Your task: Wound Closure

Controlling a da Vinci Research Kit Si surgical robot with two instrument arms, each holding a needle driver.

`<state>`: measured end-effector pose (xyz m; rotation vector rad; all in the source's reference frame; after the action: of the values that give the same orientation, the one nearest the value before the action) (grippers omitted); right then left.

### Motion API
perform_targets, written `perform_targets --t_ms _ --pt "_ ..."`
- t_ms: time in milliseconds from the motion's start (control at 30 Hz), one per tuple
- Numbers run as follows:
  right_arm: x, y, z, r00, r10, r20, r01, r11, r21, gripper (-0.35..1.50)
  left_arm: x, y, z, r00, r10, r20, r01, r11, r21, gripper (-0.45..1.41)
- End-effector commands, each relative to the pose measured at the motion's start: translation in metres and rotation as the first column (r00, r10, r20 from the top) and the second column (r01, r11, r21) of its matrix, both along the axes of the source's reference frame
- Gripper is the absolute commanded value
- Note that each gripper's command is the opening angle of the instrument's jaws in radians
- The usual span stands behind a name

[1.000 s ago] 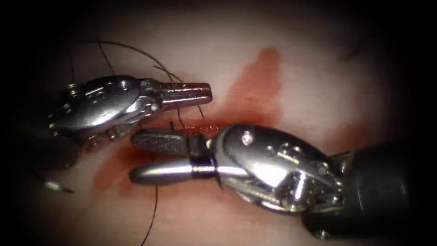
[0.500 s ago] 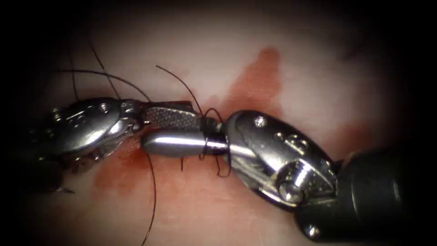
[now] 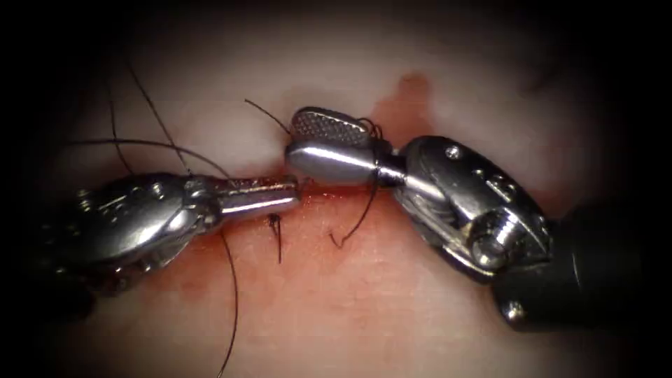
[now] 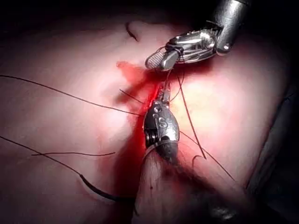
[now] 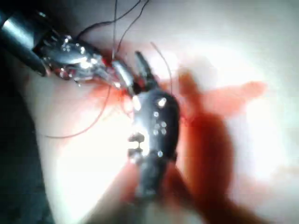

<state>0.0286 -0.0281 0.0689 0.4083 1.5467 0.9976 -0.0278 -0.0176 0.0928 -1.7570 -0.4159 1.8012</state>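
Right pincer (image 3: 315, 143) has its jaws parted, the cross-hatched face of the upper one turned up, holding nothing, with dark thread (image 3: 360, 210) looped around its neck, probably for a knot. Left pincer (image 3: 283, 196) lies closed, smooth and steely, at the cut (image 3: 315, 199); it seems to pinch the thread there. Tissue (image 3: 336, 308) is pale, glossy, smeared with red fluid (image 3: 399, 105); I cannot make out the needle for certain.
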Motion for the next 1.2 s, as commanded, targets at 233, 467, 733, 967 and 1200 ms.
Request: perform_targets --t_ms 233,467,733,967,1200 --pt "0.0024 0.0003 0.0024 0.981 -0.054 0.186 0.064 0.997 -0.050 0.47 -0.0007 -0.0009 0.0009 1.000 0.003 0.001 -0.003 1.000 -0.002 -0.45" --pt "0.0041 0.0004 0.0039 0.948 -0.096 0.304 0.126 0.989 -0.081 0.59 -0.0006 -0.0011 0.0008 1.000 0.006 0.002 -0.006 1.000 -0.003 -0.45" --pt "0.0047 -0.0006 0.0053 0.919 -0.131 0.372 0.165 0.984 -0.063 0.59 -0.0007 -0.0013 0.0010 1.000 0.008 0.003 -0.008 1.000 -0.005 -0.45" --pt "0.0047 -0.0015 0.0075 0.895 -0.152 0.420 0.192 0.980 -0.056 0.59 -0.0008 -0.0013 0.0011 1.000 0.011 0.004 -0.011 1.000 -0.006 -0.45" --pt "0.0050 -0.0016 0.0083 0.897 -0.176 0.406 0.214 0.976 -0.050 -0.35 -0.0007 -0.0013 0.0011 1.000 0.013 0.005 -0.013 1.000 -0.006 -0.45"
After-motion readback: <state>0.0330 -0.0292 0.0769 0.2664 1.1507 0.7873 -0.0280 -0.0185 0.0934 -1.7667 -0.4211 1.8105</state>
